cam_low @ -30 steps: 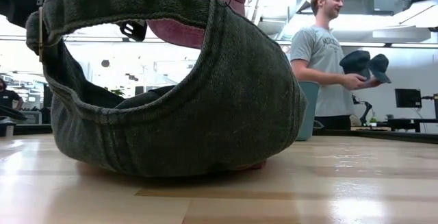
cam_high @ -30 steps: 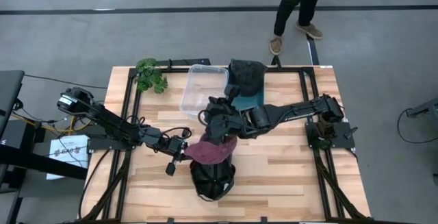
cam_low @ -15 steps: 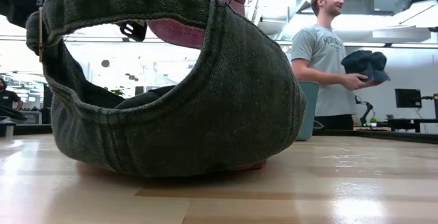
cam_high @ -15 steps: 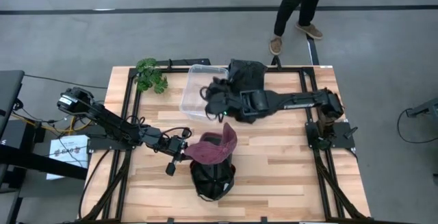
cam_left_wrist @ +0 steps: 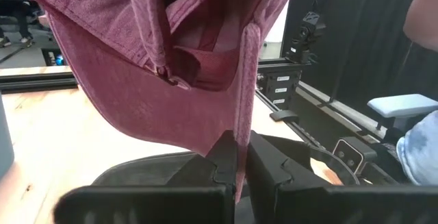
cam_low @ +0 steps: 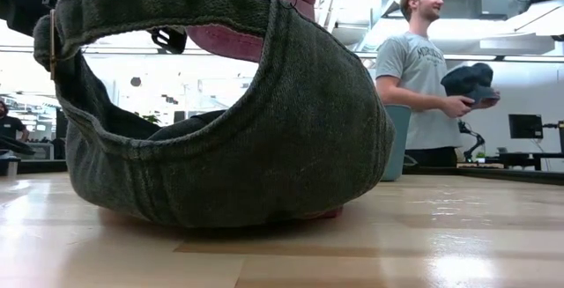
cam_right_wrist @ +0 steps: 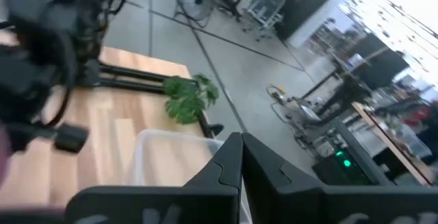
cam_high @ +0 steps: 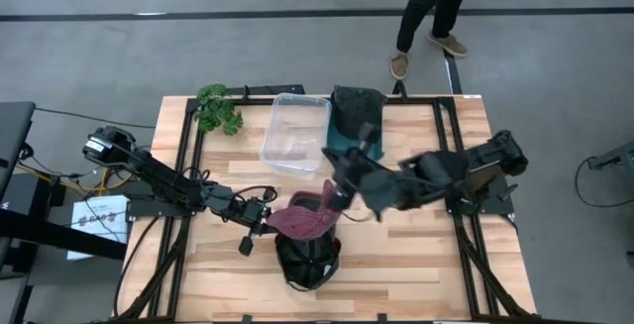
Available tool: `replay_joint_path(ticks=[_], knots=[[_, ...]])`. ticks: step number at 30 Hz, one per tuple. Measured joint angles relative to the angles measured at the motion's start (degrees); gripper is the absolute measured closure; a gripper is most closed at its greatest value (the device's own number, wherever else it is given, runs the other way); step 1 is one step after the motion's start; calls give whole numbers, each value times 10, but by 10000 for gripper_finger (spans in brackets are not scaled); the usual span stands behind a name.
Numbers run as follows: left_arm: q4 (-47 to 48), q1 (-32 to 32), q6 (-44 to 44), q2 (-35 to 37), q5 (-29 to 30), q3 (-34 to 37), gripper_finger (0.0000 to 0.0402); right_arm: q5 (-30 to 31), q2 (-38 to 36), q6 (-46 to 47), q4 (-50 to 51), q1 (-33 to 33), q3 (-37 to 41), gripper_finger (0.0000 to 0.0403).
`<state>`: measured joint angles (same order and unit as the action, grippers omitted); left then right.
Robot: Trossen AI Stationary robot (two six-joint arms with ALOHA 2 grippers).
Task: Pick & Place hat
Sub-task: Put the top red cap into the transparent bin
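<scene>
Maroon hat (cam_high: 302, 215): near the bench's front centre, draped on top of a dark hat (cam_high: 308, 258), its edge pinched by the left end effector (cam_left_wrist: 237, 169).
Left end effector: fingers pressed together on the maroon hat's fabric edge.
Right end effector (cam_high: 340, 178): empty, fingers pressed together, above the bench (cam_high: 416, 255) beside the clear bin (cam_high: 294, 132).
Behind: dark hat, green plant (cam_high: 218, 107).
Person (cam_low: 419, 68): stands beyond the bench, holding a dark cap (cam_low: 469, 80).

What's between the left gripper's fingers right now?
The maroon hat: its edge is pinched in the shut left gripper, seen in the left wrist view. It hangs above the dark hat.
</scene>
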<state>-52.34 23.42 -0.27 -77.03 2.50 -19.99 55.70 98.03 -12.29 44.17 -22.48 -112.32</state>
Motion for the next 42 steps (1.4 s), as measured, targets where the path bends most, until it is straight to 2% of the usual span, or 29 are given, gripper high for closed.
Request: replay_joint_path(ticks=[5, 11, 14, 19, 23, 27, 30, 36, 42], knots=[[-2, 0, 0, 0, 0, 0, 388, 29, -9, 70, 84, -74, 3, 403], [-4, -1, 11, 0, -4, -6, 388, 150, -10, 148, 119, -167, 89, 403], [-5, -1, 14, 0, -27, -13, 388, 195, -10, 255, 166, -193, 157, 403], [-4, -1, 20, 0, -30, -20, 388, 245, -9, 510, 251, -222, 271, 403], [-4, -4, 32, 0, -34, -26, 388, 275, -9, 662, 249, -254, 344, 403], [0, -17, 32, 0, -56, -30, 388, 304, -9, 756, 208, -294, 404, 403], [1, -24, 31, 0, -60, -31, 388, 318, -9, 784, 161, -324, 437, 403], [4, -28, 30, 0, -60, -31, 388, 317, -4, 783, 61, -362, 485, 403], [4, -28, 25, 1, -56, -38, 388, 294, 16, 724, -9, -365, 489, 403]])
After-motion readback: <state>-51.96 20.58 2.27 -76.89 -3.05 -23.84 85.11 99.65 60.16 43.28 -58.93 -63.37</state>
